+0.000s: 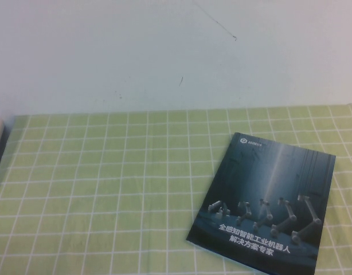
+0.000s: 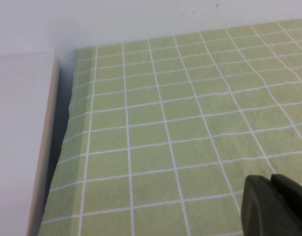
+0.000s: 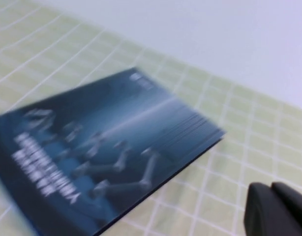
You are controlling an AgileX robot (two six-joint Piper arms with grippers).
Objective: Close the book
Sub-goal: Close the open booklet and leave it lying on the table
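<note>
Right tool, apparently closed, near shut book; left tool likewise closed, over cloth, well apart.

We see little of our body. We note left gripper, at 9 o'clock side of table: dark olive-black, matte, plain surface, rounded upper corners, thin seam splitting it into two lobes. We note right gripper, at 4 o'clock side: black, matte, same rounded outline, shallow notch along upper edge.

Green checked cloth below a white wall
</note>
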